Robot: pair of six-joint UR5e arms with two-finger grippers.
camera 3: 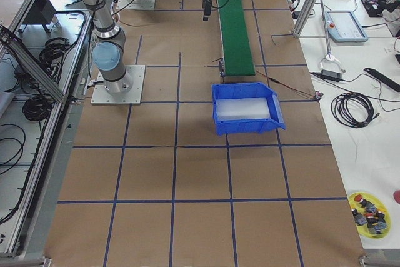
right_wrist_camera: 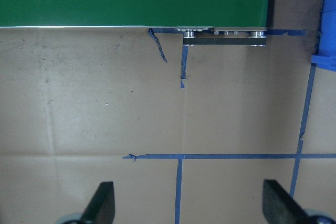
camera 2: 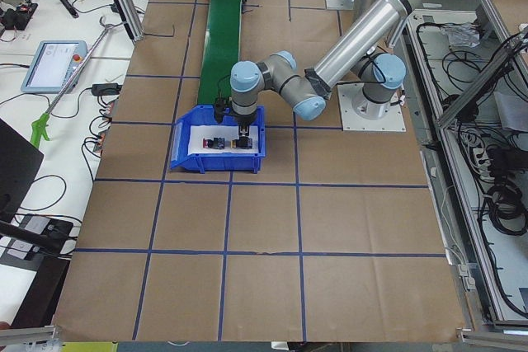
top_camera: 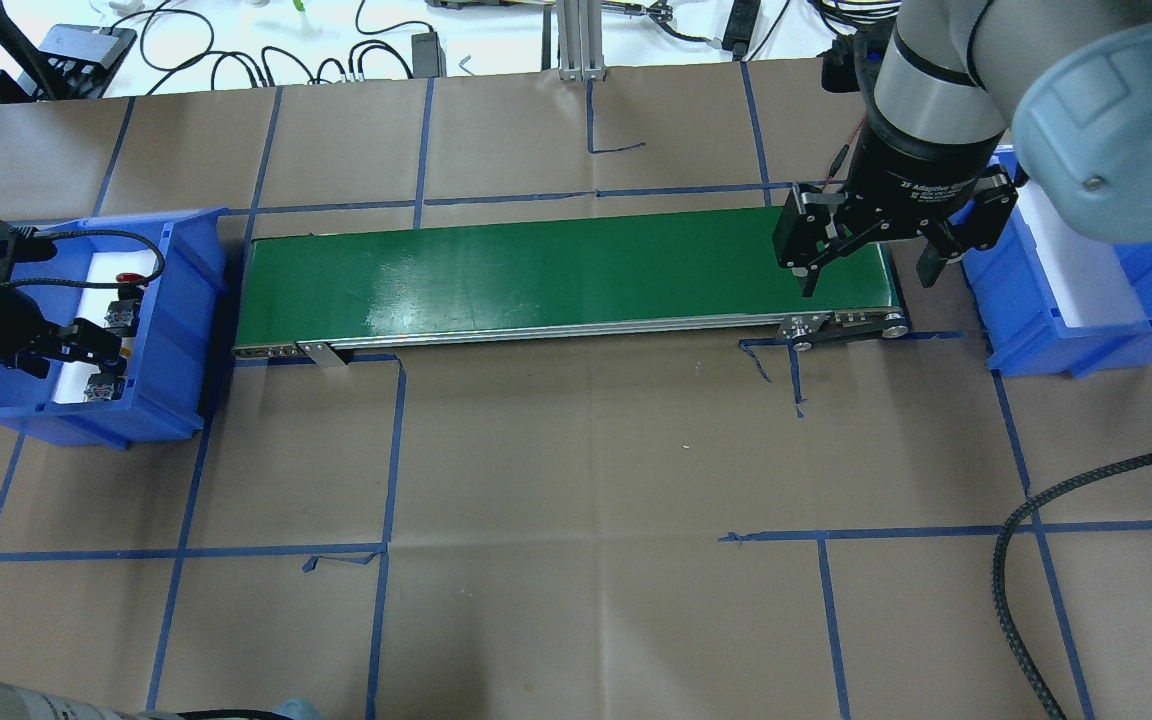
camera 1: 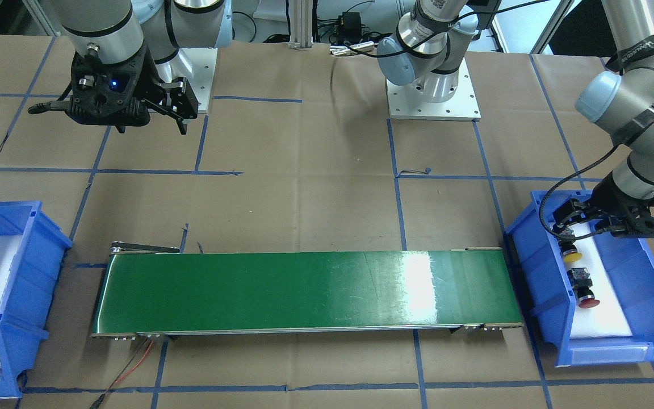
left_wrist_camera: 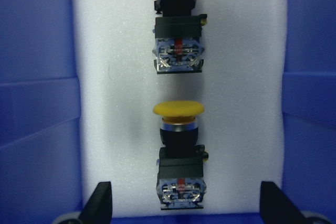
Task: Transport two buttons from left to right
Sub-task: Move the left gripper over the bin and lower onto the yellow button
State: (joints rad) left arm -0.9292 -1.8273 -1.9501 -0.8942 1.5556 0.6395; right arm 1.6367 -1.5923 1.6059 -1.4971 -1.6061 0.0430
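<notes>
Straddling the yellow-capped black push button point(left_wrist_camera: 179, 153), the left gripper point(left_wrist_camera: 187, 205) hangs wide open, gripping nothing; the red-capped black push button point(left_wrist_camera: 177, 35) lies near it on white foam point(left_wrist_camera: 115, 77) in the blue plastic bin point(left_wrist_camera: 42, 103). The right gripper point(top_camera: 868, 272) hangs open, empty.

Silver arm tubes point(camera 1: 628, 23), pale-blue joint caps point(camera 1: 596, 94), black right gripper point(top_camera: 866, 282), braided black cable point(top_camera: 1001, 565), white screwed base plate point(camera 1: 463, 108).

Bright, even overhead light, with white glare patches on the green belt point(camera 1: 307, 292) and only faint, soft shadows.
</notes>
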